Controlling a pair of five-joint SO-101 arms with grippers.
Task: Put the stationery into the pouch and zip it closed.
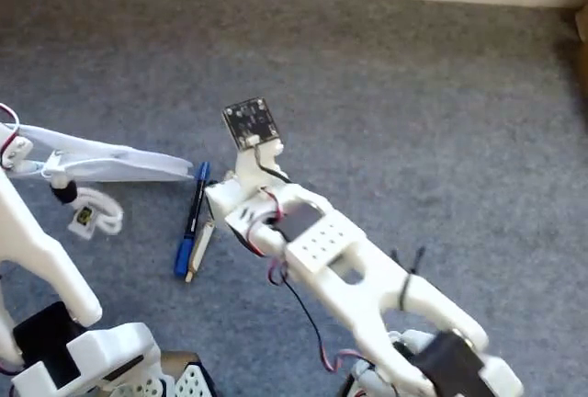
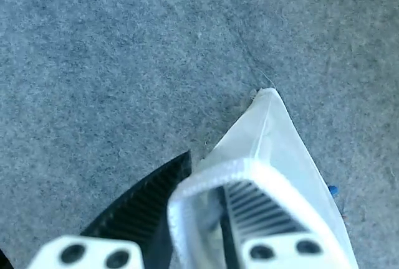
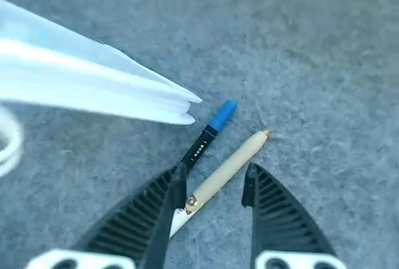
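Note:
A white translucent pouch (image 1: 110,163) hangs off the carpet at the left, and my left gripper (image 2: 215,172) is shut on its rim (image 2: 249,169). The pouch's far corner (image 3: 181,104) points toward a blue and black pen (image 1: 194,218) lying on the carpet. A beige pencil (image 1: 200,252) lies beside the pen. My right gripper (image 3: 214,185) is open just above the carpet, with the pencil (image 3: 227,166) running between its fingers and the pen (image 3: 209,133) just outside one finger (image 3: 174,188). In the high view the right gripper (image 1: 219,204) sits right beside the pen.
A white strap loop with a small tag hangs from the pouch above the grey carpet (image 1: 413,94). The left arm's base (image 1: 83,360) stands at the near left. Open carpet stretches to the right and back.

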